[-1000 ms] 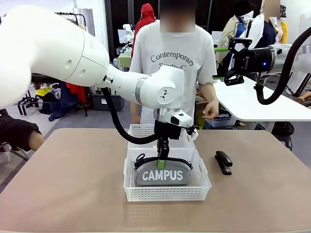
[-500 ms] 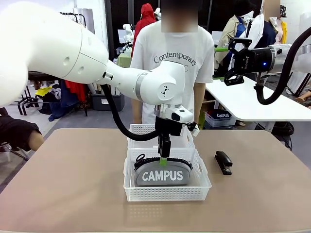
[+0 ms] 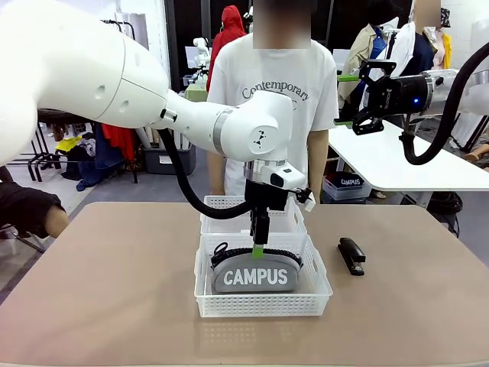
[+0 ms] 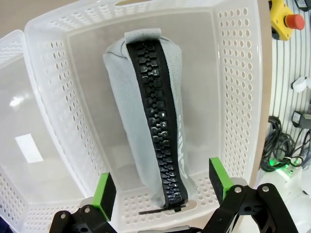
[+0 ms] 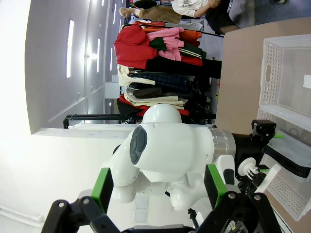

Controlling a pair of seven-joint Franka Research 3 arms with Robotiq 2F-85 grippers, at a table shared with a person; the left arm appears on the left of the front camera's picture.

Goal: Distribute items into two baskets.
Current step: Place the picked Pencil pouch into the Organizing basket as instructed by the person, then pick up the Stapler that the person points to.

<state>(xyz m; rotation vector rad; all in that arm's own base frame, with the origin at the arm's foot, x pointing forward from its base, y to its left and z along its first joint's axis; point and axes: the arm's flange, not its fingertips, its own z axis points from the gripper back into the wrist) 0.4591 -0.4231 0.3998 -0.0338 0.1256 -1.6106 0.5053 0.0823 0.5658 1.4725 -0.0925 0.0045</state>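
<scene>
Just beneath parted left jaws, pouch (image 4: 154, 121)

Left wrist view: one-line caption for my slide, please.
Open left gripper hovers over the grey zip pouch lying in a white lattice basket, a second basket alongside.

Grey pouch (image 3: 256, 277) in near basket (image 3: 263, 307), far basket (image 3: 220, 206) behind; blk stapler (image 3: 351, 255) right.

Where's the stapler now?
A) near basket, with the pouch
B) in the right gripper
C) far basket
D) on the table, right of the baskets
D: the stapler lies on the table, to the right of the near basket, which holds the pouch.
</scene>
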